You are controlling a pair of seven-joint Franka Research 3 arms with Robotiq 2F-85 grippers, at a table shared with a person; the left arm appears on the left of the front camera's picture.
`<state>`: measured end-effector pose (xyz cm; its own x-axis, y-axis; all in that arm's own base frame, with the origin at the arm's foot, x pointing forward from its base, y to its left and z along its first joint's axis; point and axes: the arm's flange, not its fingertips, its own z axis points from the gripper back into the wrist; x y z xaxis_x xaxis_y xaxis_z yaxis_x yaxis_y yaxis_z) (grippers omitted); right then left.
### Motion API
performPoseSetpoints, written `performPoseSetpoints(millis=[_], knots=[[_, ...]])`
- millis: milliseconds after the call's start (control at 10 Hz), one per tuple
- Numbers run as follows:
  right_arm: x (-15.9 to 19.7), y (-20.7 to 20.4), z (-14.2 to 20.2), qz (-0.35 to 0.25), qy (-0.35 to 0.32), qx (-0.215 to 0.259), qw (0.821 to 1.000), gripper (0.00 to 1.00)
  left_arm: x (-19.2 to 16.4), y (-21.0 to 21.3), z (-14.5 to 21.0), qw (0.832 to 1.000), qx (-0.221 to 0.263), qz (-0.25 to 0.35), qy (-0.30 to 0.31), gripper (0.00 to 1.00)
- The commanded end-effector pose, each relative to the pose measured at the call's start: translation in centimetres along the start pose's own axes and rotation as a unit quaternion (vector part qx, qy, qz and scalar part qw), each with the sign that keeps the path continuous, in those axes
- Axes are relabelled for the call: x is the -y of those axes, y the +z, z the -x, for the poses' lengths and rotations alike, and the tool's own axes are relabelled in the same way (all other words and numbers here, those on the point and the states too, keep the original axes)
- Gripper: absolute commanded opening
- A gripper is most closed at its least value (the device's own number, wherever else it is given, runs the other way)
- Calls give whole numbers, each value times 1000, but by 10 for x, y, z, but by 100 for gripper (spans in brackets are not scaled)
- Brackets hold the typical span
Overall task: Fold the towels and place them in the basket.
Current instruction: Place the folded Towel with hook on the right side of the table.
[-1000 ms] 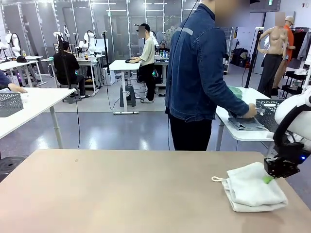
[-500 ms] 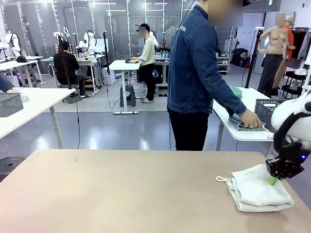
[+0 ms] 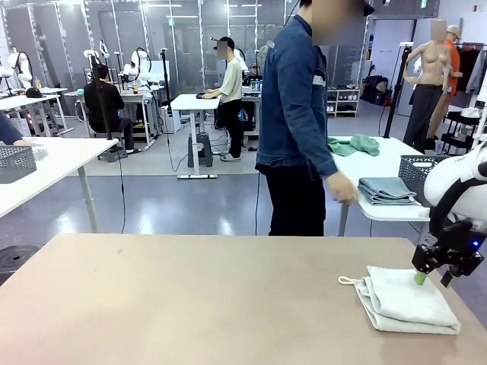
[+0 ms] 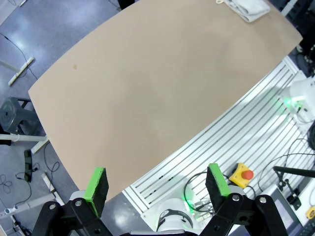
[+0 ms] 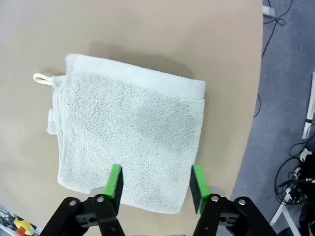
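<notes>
Now, your right gripper (image 3: 432,280) hangs just over the far right edge of the off-white towel (image 3: 407,300), jaws apart and gripping nothing. From the right wrist view the green pads (image 5: 114,183) straddle the towel's (image 5: 130,137) near edge, with terry showing between them. The towel lies folded flat on the tan table (image 3: 190,296), at its right end, corner loop (image 3: 346,280) pointing toward the middle.

Your left gripper (image 4: 157,184) is spread wide and empty, over the table's near edge and well apart from the towel (image 4: 246,7).

The basket (image 3: 418,171) sits on the white side table (image 3: 388,156) to the right of the person; you cannot tell what is in it. Grey-blue folded cloths (image 3: 386,190) lie just beside it, and the mint green towel (image 3: 354,144) lies crumpled farther back.
</notes>
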<state>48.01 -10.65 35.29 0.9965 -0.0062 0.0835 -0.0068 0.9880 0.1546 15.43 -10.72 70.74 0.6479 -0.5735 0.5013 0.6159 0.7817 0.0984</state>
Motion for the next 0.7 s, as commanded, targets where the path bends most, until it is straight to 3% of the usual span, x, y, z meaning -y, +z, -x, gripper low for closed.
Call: performPoseSetpoints(millis=[0, 100, 600], knots=[[-9, 7, 1, 20, -13, 3, 1000, 100, 0, 0, -2, 1000, 3, 0, -4, 100], [-11, 6, -3, 20, -14, 7, 1000, 95, 0, 0, -2, 1000, 3, 0, -4, 100], [-1, 4, 0, 3, -1, 3, 1000, 95, 0, 0, -2, 1000, 3, 0, -4, 100]])
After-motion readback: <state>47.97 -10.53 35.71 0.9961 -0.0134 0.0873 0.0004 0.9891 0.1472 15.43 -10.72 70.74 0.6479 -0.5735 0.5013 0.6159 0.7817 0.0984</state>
